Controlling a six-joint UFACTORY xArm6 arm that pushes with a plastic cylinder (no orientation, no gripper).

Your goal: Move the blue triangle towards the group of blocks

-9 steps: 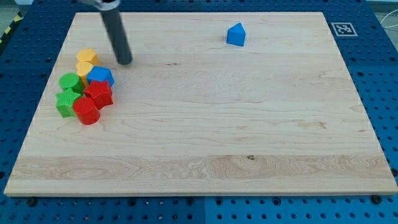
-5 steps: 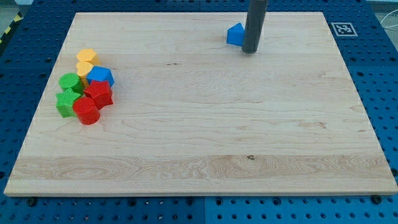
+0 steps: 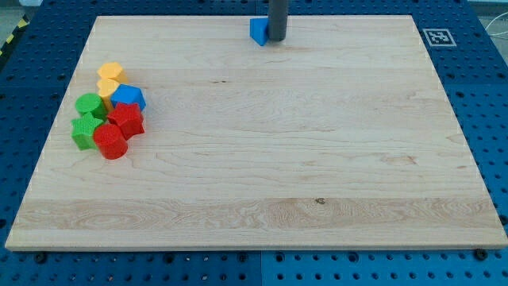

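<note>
my tip (image 3: 275, 39) touches the blue triangle's (image 3: 258, 31) right side — no end effector jaws; the group of blocks (image 3: 109, 109) lies far left, nearer.

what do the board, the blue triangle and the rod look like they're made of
The board looks like pale wood with a smooth matt finish: grain lines and a small dark knot show. The blue triangle seems to be plastic or painted wood, evenly coloured and matt; which one is unclear. The rod looks like dark metal or plastic with a dull sheen; my tip sits against the triangle's right side.
</note>
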